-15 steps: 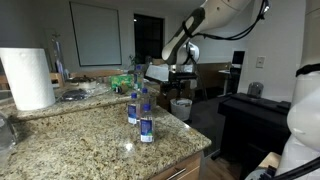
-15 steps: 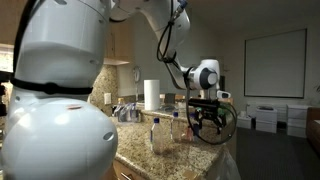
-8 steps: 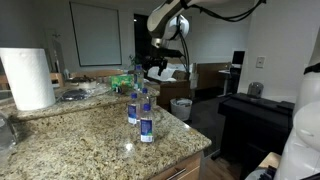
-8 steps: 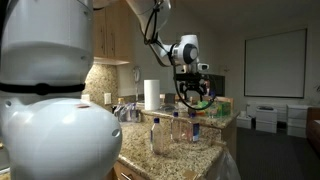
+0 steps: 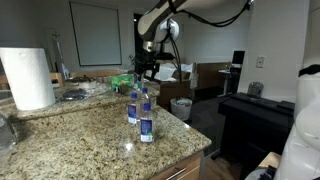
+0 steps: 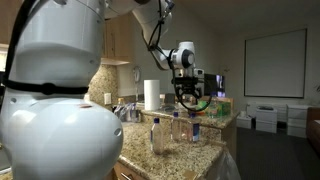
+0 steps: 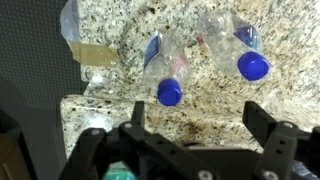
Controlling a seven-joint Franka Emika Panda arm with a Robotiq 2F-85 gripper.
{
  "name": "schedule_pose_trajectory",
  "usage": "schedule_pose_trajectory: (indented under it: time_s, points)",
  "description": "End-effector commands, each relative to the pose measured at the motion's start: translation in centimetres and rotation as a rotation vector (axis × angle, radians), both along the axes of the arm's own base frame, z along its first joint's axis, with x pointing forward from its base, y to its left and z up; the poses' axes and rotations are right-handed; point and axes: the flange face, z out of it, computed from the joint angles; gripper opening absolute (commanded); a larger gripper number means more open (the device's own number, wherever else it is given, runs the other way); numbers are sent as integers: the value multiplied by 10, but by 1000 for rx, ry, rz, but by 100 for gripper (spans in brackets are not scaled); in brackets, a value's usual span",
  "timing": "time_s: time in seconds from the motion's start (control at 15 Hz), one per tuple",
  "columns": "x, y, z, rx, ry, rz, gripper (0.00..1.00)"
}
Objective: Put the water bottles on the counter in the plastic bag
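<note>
Approach step: gripper [image 7: 198, 125] wide open & empty above water bottles [image 7: 165, 72] on counter [image 7: 208, 98]; nxt needs lowering over one bottle w/ jaws straddling it.

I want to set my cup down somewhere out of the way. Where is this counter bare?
The widest bare granite on the counter lies between the paper-towel roll and the water bottles, toward the near edge. It is crowded around the bottles, where the open gripper hangs above, and along the back by the clutter.
</note>
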Motion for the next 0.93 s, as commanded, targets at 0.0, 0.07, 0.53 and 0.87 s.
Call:
schedule_pose_trajectory:
  time_s: [0.0, 0.07, 0.53, 0.87]
  points:
    - [12, -5, -15, -18, 25, 50, 100]
    - [15, -6, -21, -28, 13, 45, 100]
    - [25, -11, -50, -64, 34, 36, 100]
    - [34, -10, -60, -64, 1, 30, 67]
